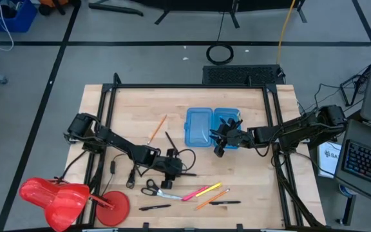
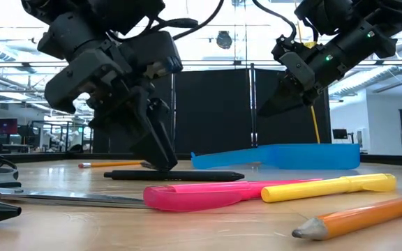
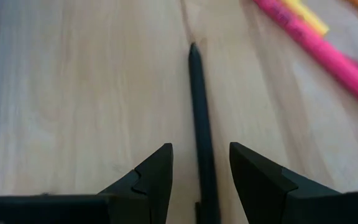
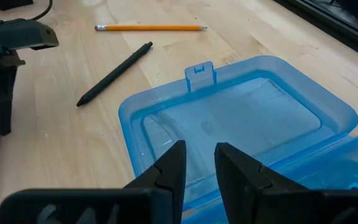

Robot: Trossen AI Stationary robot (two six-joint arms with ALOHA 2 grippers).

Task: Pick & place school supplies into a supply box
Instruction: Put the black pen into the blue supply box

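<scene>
A thin, matte black pen (image 3: 201, 130) is seen lying flat on the table (image 3: 86, 99), straddled by the released left gripper (image 3: 201, 171). The right gripper (image 4: 199, 165), fingers parted and empty, is held above the open translucent blue box (image 4: 241, 118).

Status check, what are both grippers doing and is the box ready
Left gripper open, straddling a black pen on the table. Right gripper open, empty, above the supply box. Box open; nothing in the way.
</scene>
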